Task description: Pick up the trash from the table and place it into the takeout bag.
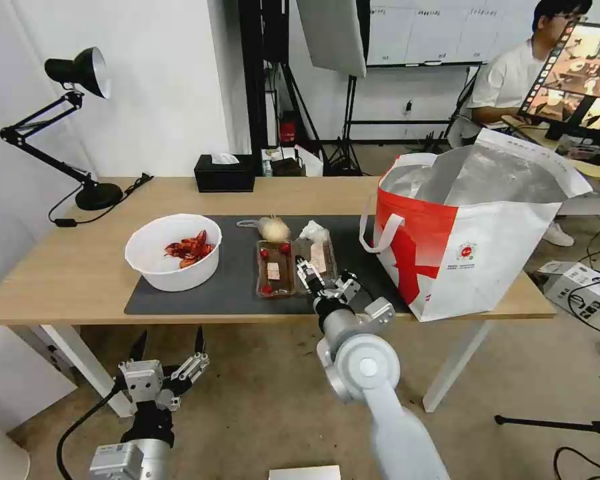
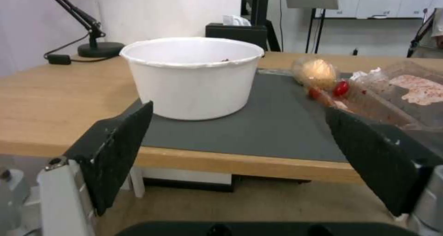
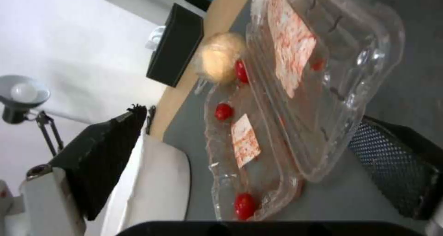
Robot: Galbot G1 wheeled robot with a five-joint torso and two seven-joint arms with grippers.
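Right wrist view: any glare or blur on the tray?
Right wrist view: clear plastic tray shows bright glints on its ridges; near fingers look soft. Head view: foil lining of the takeout bag shines pale. Left wrist view: bowl evenly lit, no glare.

From my remote seat I see white walls and a beige speckled floor (image 1: pixel 267 393). At ten o'clock stands a black articulated desk lamp (image 1: pixel 80 73) — at twelve, black light stands (image 1: pixel 350 87); at two, a lit monitor (image 1: pixel 580 73).
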